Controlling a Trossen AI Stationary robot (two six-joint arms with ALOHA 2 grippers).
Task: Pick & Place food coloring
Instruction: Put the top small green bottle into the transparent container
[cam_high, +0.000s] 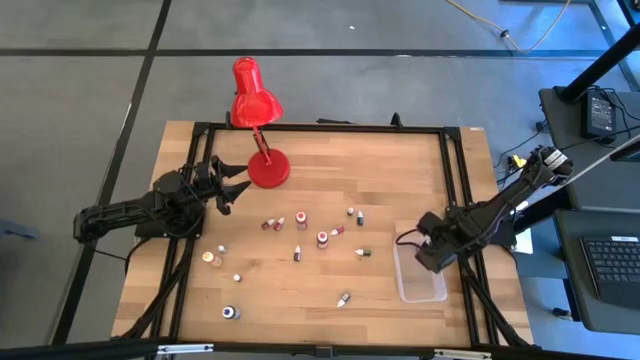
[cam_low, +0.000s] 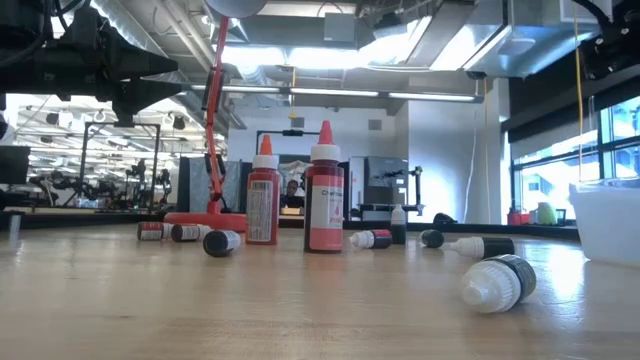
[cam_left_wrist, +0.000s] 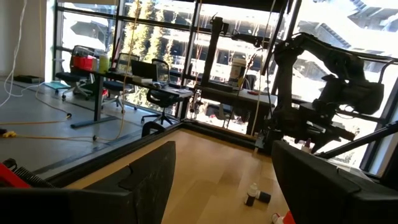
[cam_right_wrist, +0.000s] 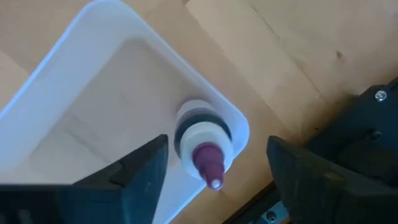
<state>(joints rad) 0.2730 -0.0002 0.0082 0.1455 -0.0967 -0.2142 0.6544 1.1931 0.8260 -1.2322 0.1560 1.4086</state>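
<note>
**Drop into tub happening, rest of the bottles waiting**

Right tool (cam_right_wrist: 214, 163) is hanging over the clear tub (cam_high: 421, 292) near the surface's right edge, toward the front corner. Fingers are standing spread with nothing pinched. One bottle (cam_right_wrist: 203, 144), dark-bodied with a maroon tip, is sitting in a corner of the tub right beneath the gap between the fingers; cannot tell whether it is resting on the tub floor or leaning on the wall. I'm reading this as the release step of one place cycle.

Left tool (cam_high: 232, 186) is waiting near the surface's left edge, beside the base of the red lamp (cam_high: 256, 125), fingers spread, holding nothing.

Remaining food coloring (cam_high: 322, 239) is lying scattered across the middle of the surface and toward the front edge, some upright, most tipped over. In the low view two taller red bottles (cam_low: 324, 190) are standing together mid-surface.

Next move, as I judge it: right arm is needing to lift clear of the tub wall, then go for a nearby bottle, likely the one (cam_high: 364, 253) lying closest to the tub. Tipped bottles are calling for a grasp across the body, fingers aligned to keep it from rolling.
</note>
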